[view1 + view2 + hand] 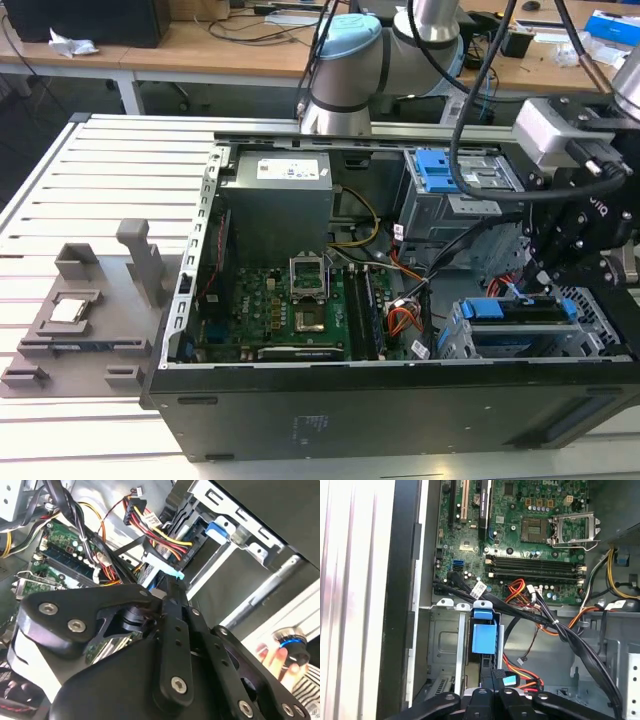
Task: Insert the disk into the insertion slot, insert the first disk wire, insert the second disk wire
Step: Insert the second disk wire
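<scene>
wooden desks cluttered with cables were seen behind the slatted desk (pixel 100 180) on which the open computer case (pixel 300 420) was laid flat, so its inside could be reached from above. the disk (pixel 525 325) was seated in the insertion slot (pixel 455 340) at the exterior view's right — its blue carrier showing. the claw (pixel 535 285) was held low just over the disk's rear edge, among the loose wires (pixel 520 672); it appeared pinched narrow, though what it held could not be told — perhaps a connector.

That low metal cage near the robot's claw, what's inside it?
The insertion slot holds the disk in its blue carrier. The gripper hangs just above, covering the disk's connector end.
</scene>
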`<move>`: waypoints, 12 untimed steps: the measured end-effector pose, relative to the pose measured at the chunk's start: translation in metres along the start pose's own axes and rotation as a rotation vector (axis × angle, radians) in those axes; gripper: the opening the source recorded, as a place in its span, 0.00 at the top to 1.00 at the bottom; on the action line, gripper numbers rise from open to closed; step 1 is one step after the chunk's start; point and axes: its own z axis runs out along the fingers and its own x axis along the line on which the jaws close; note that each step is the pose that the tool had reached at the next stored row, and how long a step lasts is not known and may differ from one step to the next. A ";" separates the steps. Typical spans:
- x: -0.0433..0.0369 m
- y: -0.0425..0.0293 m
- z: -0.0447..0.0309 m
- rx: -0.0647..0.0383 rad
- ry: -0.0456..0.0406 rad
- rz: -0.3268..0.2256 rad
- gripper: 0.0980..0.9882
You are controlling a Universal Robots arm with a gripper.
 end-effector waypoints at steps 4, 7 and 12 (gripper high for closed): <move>-0.0005 0.0008 -0.0139 0.000 0.0029 0.000 0.99; -0.0005 0.0012 -0.0222 0.000 0.0033 0.000 0.99; -0.0005 0.0013 -0.0236 0.000 0.0032 0.000 0.99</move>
